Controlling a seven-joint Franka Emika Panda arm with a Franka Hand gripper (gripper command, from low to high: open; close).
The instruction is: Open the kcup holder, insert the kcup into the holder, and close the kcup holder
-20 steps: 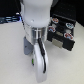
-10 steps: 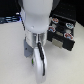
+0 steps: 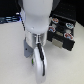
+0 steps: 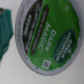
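Looks light, stiff-rimmed, thin foil top easily dented: kcup (image 4: 47, 37) lying on the bench (image 3: 12, 60) right under the claw (image 3: 39, 64), best pinched across its rim; claw's opening impossible to tell.

A pale, off-white tabletop (image 3: 12, 55) fills most of the exterior view, bare across the left and lower parts of the frame. At the upper right the black kcup holder (image 3: 62, 36) sits directly on it, with pods showing in its round slots. In the wrist view the same pale surface appears along the frame's edges, carrying the green-topped kcup (image 4: 48, 36).
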